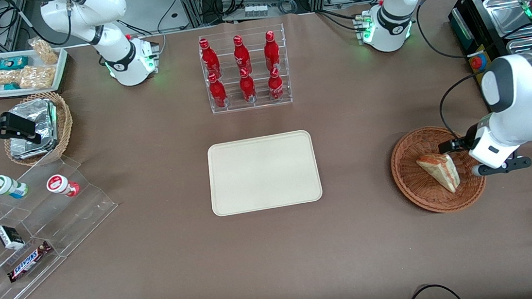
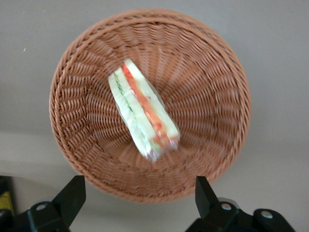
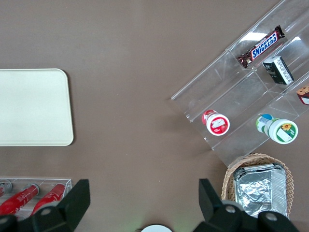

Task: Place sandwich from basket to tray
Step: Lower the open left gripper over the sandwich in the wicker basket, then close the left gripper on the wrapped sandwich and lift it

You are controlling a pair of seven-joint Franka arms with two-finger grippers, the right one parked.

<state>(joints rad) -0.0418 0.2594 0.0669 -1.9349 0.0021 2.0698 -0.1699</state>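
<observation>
Your tool (image 2: pixel 140 198) hangs above the basket (image 1: pixel 411 189), near the rim on the working arm's end of the desk (image 1: pixel 378 256), and its two dark fingers (image 2: pixel 71 195) are spread wide with nothing between them. In the wrist view you see those fingers sitting just outside the basket's wicker edge, apart from the bread. The sandwich (image 1: pixel 440 171) lies inside the basket, resting on the woven floor with one flat face up; from the wrist camera its red-orange and green filling stripes show along the cut side (image 2: pixel 143 109). It is not touched by the tool. The tray (image 1: pixel 264 172) sits flat near the middle of the desk, well apart from the basket and toward the parked arm's end from it. Farther from the front camera than the tray you have a clear rack of red bottles (image 1: pixel 243 70). Toward the parked arm's end stand a clear stepped display (image 1: pixel 34 230) with snack items, a smaller tan basket of foil packets (image 1: pixel 39 127), and a white tray of snack packets (image 1: pixel 24 70).
</observation>
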